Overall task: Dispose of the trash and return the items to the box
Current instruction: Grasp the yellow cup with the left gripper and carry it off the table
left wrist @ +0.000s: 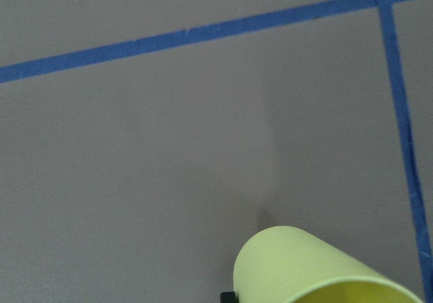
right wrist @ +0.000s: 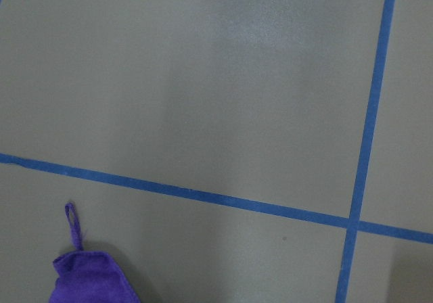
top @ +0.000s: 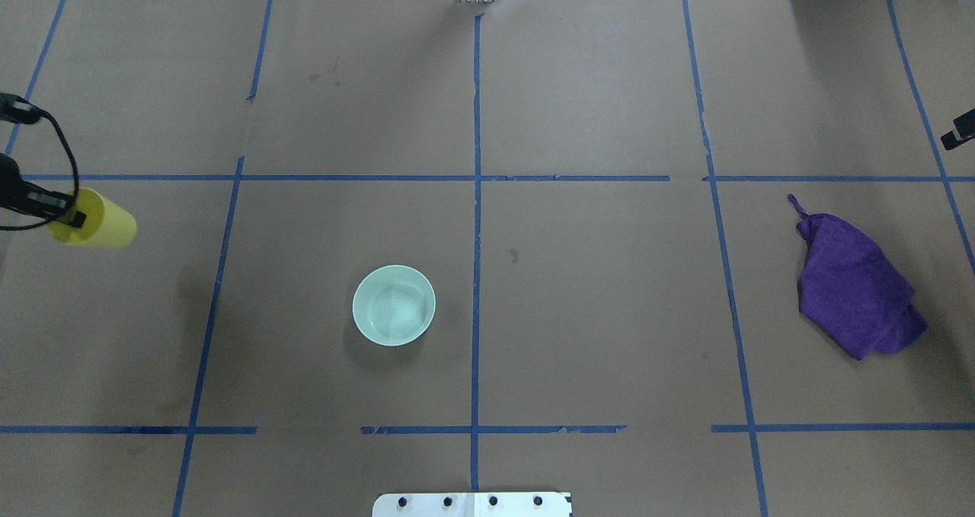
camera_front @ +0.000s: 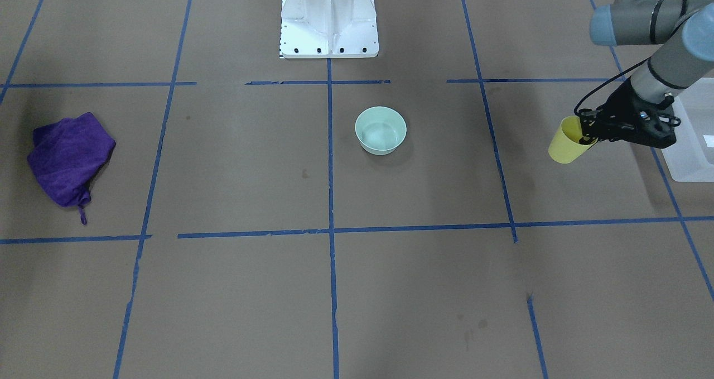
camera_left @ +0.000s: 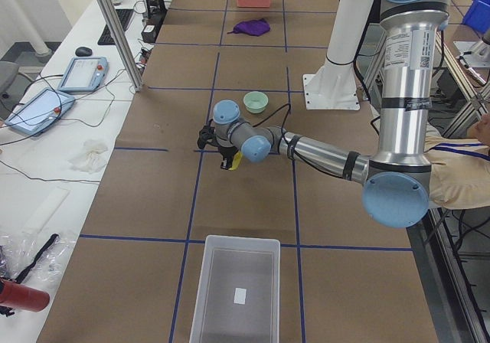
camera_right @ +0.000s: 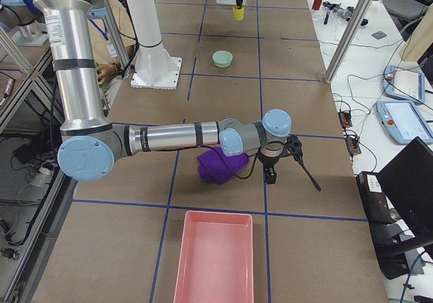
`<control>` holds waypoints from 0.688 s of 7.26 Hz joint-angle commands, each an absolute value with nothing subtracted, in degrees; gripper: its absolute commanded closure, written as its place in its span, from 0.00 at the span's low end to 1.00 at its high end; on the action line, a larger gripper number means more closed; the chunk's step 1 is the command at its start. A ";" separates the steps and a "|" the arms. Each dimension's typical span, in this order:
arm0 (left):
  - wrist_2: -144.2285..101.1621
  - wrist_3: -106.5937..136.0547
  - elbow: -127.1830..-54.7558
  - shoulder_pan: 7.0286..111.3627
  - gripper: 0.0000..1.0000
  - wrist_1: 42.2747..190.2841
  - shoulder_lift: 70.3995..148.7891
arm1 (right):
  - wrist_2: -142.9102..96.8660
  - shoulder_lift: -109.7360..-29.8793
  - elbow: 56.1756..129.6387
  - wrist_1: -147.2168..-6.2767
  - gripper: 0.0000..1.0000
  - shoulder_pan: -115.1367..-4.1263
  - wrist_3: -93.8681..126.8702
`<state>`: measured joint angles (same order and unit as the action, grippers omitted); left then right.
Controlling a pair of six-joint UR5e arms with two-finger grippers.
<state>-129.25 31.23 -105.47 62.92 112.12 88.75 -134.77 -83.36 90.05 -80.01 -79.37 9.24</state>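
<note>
My left gripper [camera_front: 587, 135] is shut on the rim of the yellow cup [camera_front: 564, 146] and holds it tilted above the table, short of the frosted-white box [camera_front: 691, 144]. The overhead view shows the gripper [top: 70, 214] and cup [top: 103, 221] at the far left edge. The cup's side fills the bottom of the left wrist view [left wrist: 318, 269]. The mint-green bowl [camera_front: 380, 130] stands upright and empty near the table's middle [top: 394, 305]. My right gripper [camera_right: 270, 174] hovers beside a purple cloth [camera_right: 220, 164]; I cannot tell whether it is open or shut.
The purple cloth [top: 857, 292] lies crumpled on the robot's right side of the table. A pink tray [camera_right: 213, 262] sits at that end. The white robot base [camera_front: 329, 22] stands at the table's back. Blue tape lines cross the brown surface.
</note>
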 commanded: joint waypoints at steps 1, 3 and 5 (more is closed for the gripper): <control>-129.55 11.82 -106.01 78.43 1.00 107.70 87.11 | -134.91 -85.33 93.77 -79.98 0.00 -78.76 9.32; -129.46 -9.22 -98.14 88.80 1.00 102.58 87.89 | -135.00 -86.57 95.88 -79.98 0.00 -77.52 9.67; -129.29 -19.83 -87.31 93.07 1.00 102.66 87.80 | -135.00 -86.57 98.33 -79.98 0.00 -74.38 16.73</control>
